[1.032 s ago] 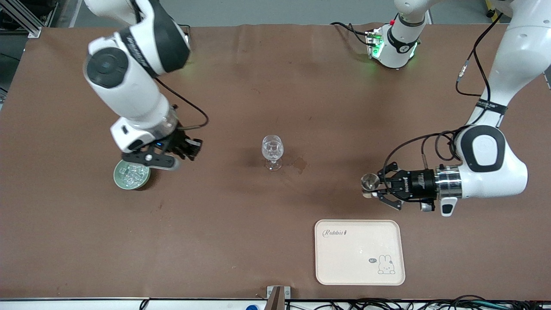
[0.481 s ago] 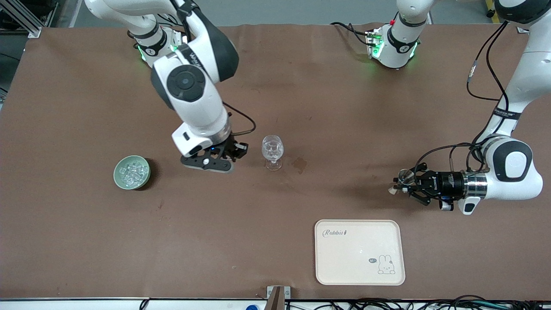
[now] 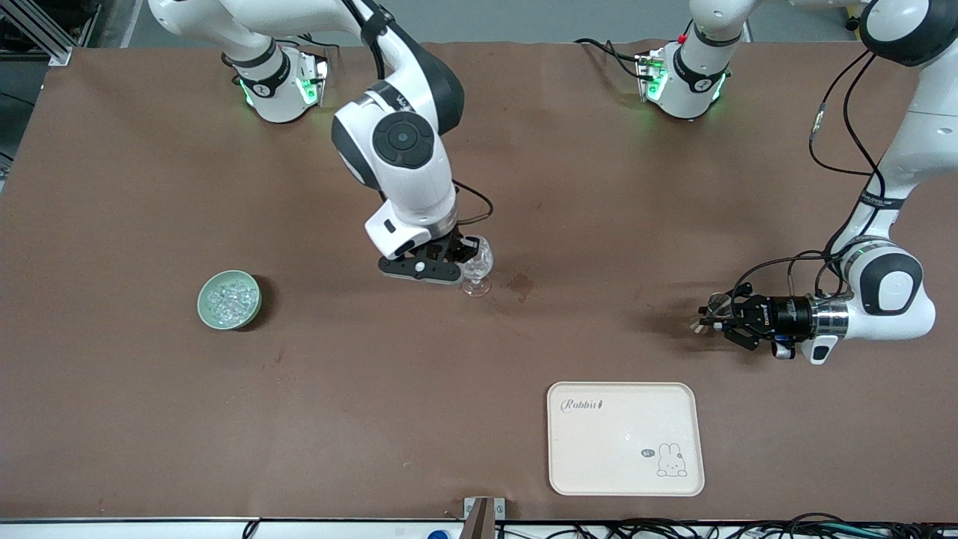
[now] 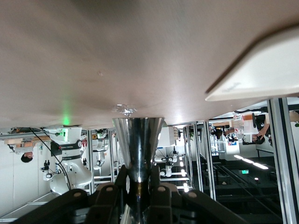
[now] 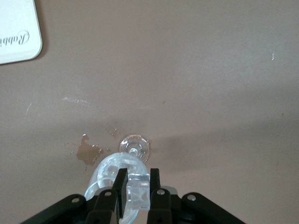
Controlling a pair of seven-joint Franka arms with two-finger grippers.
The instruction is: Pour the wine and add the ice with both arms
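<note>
Over the stemmed glass [image 3: 474, 263] at mid-worktop, the right end effector [image 5: 136, 183] pinches one ice [image 5: 138, 191] lump (slick, light, best held across flat faces), while the left end effector [image 3: 711, 317] near the tray [image 3: 625, 438] grips a metal cup [image 4: 138, 142]; more cubes fill the green bowl [image 3: 229, 299]

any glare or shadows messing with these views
Front view: even light, soft shadows beside the green bowl and stemmed glass. Left wrist view: metal cup mirrors the room. Right wrist view: ice in the right end effector looks soft, close to the lens.
</note>
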